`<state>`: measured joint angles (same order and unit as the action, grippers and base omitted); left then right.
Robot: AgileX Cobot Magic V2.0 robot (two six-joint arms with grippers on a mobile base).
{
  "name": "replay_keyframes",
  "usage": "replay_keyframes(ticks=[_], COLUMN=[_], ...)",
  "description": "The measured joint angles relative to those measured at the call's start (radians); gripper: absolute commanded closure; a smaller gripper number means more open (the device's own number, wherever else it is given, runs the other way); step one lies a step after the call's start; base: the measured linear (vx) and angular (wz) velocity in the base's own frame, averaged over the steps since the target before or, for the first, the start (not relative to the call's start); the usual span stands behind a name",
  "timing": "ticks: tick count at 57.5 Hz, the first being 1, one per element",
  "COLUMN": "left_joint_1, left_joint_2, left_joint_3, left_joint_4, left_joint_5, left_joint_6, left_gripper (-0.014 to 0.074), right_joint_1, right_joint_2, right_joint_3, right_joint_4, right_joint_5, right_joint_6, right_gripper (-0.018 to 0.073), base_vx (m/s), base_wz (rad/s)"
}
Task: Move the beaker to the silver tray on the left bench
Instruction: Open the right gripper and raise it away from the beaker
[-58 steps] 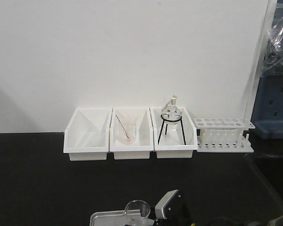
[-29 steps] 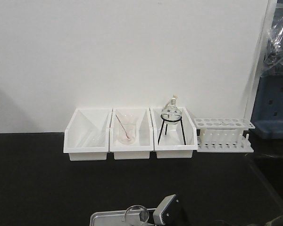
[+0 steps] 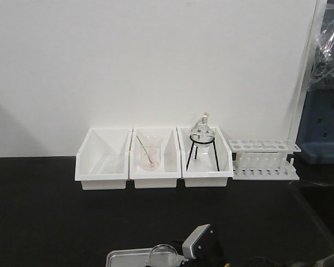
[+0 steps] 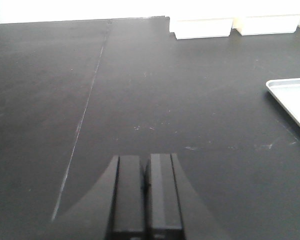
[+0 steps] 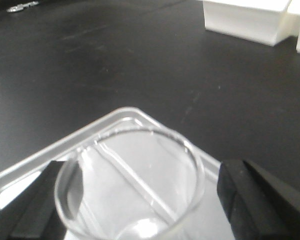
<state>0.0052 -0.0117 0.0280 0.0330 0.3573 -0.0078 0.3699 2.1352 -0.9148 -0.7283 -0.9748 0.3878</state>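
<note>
Matte black worktop fills the front view: the left bench [image 3: 39, 217] runs wall to wall under a plain white wall. Three white plastic bins [image 3: 154, 158] stand side by side at the back. The middle one holds a beaker with a reddish rod [image 3: 149, 156], the right one a round flask on a black wire stand [image 3: 202, 139]. Just right of them sits a white test-tube rack [image 3: 264, 158]. At the bottom edge, the rounded corner of the silver tray [image 3: 125, 257] shows, and the clear glass beaker [image 3: 166, 256] stands above it with its flared rim tilted towards the camera. The right gripper [image 3: 199, 245] is right beside the beaker, a grey block on a black body; whether it touches cannot be told from here.

From the left wrist, the left gripper [image 4: 146, 197] hangs over bare bench, its two flat black fingers pressed together with nothing between them. The tray's raised rim pokes in at the right edge, well apart from it.

From the right wrist, the beaker's round rim fills the lower frame, thin and transparent. Black padded fingers [image 5: 247, 197] flank it on both sides, close against the glass, holding it over the tray's dull grey floor near the tray's far rounded corner. Whether the beaker's base touches the tray cannot be told.
</note>
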Motion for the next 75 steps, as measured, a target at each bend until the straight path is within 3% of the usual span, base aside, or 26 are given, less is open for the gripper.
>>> replay_keyframes(ticks=[17, 25, 33, 41, 48, 56, 75], left_joint_1=[0.000, 0.000, 0.000, 0.000, 0.000, 0.000, 0.000], left_joint_2=[0.000, 0.000, 0.000, 0.000, 0.000, 0.000, 0.000], left_joint_3=[0.000, 0.000, 0.000, 0.000, 0.000, 0.000, 0.000], left_joint_4=[0.000, 0.000, 0.000, 0.000, 0.000, 0.000, 0.000], left_joint_5=[0.000, 0.000, 0.000, 0.000, 0.000, 0.000, 0.000], left_joint_6=[0.000, 0.000, 0.000, 0.000, 0.000, 0.000, 0.000], left_gripper=[0.0595, 0.0595, 0.0595, 0.0595, 0.0595, 0.0595, 0.0595], right_joint_1=[0.000, 0.000, 0.000, 0.000, 0.000, 0.000, 0.000], right_joint_2=[-0.150, -0.251, -0.392, -0.584, -0.762, -0.909, -1.048], right_joint_3=[0.000, 0.000, 0.000, 0.004, 0.005, 0.006, 0.006], right_joint_4=[0.005, 0.007, 0.003, -0.019, -0.061, -0.079, -0.079], right_joint_5=[0.002, 0.068, 0.235, 0.515, 0.735, 0.881, 0.916], right_joint_6=[-0.001, 0.010, 0.097, 0.255, 0.369, 0.404, 0.414], right_gripper=[-0.0017, 0.0076, 0.0319, 0.0578, 0.0573, 0.0571, 0.0570], base_vx=[0.00, 0.00, 0.00, 0.00, 0.00, 0.00, 0.00], base_wz=[0.00, 0.00, 0.00, 0.00, 0.00, 0.00, 0.00])
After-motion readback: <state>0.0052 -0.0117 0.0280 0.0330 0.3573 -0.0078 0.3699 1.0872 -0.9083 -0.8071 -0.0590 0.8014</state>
